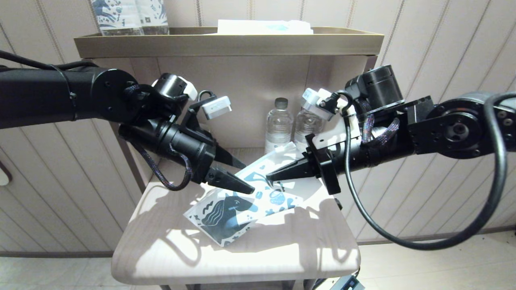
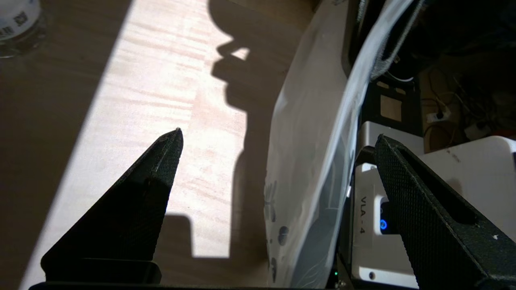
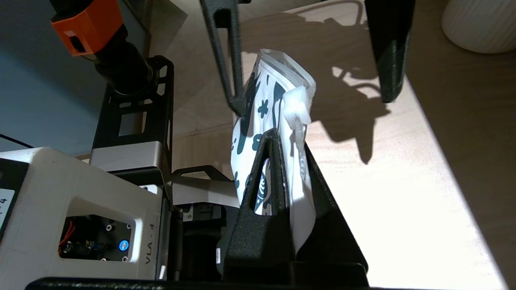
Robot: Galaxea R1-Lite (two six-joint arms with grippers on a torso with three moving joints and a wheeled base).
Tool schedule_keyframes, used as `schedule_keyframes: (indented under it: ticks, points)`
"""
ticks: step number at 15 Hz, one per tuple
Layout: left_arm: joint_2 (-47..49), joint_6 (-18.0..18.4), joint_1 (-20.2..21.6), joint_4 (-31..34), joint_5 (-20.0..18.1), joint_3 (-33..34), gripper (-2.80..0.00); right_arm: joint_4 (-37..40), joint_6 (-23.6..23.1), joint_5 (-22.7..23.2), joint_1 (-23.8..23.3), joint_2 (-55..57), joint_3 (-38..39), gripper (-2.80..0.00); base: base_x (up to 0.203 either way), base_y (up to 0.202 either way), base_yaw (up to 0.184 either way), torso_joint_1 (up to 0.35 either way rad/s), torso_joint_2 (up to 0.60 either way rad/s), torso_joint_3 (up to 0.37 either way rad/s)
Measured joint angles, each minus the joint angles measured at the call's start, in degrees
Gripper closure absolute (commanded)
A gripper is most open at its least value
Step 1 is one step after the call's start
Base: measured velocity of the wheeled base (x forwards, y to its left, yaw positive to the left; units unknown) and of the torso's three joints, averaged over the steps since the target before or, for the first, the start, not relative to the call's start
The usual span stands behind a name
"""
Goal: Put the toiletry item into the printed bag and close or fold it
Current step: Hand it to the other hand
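Above the bench (image 1: pixel 169 245), the right gripper (image 1: pixel 269 176) has its fingers clamped on the bag (image 1: pixel 242 201), whose long axis runs toward the left gripper (image 1: pixel 246 177), fingers apart astride its other end.

White plastic box on robot base (image 2: pixel 365 225), beside glowing blue button: black lettering "VLA - 4", seen from left wrist camera. Same white box (image 3: pixel 151 241) from right wrist camera: "VLA - 4" again, running along its edge near small blue light. QR-style code on label of clear bottle (image 2: pixel 18 24): too small to read. No other legible text.
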Motion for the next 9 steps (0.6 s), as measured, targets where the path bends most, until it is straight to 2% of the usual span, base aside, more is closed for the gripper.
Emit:
schedule_keyframes:
  ticks: [1,9]
  points:
    - [-0.18,0.01,0.14,-0.11,0.01,0.44,0.00,0.02,0.06,0.00,-0.30,-0.16,0.00,0.00,0.000,0.000,0.000,0.000,0.00,0.000]
    - [-0.71,0.09,0.31,-0.27,-0.16,0.81,0.00,0.05,0.04,0.07,-0.54,-0.44,0.15,0.00,0.000,0.000,0.000,0.000,0.00,0.000]
